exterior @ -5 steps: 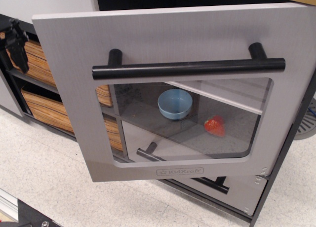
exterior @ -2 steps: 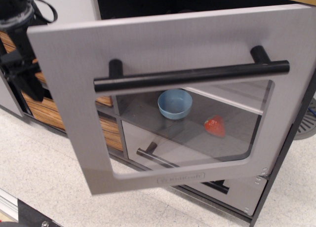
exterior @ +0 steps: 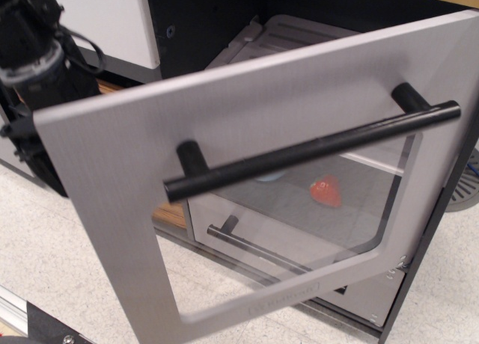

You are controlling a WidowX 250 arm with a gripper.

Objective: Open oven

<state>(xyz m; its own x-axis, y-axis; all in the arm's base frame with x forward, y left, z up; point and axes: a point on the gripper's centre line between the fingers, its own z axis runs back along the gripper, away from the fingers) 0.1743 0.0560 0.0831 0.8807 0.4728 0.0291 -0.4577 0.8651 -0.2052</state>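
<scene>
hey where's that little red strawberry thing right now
The red strawberry sits right of centre in the camera view, seen through the oven door's clear window, below the black bar handle and above the lower drawer's handle.

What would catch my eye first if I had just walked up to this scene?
The big grey oven door fills the middle of the view, swung partly open, with a long black bar handle slanting across it. Through its clear window a small red thing shows at right. At the far left looms the robot's black arm.
</scene>
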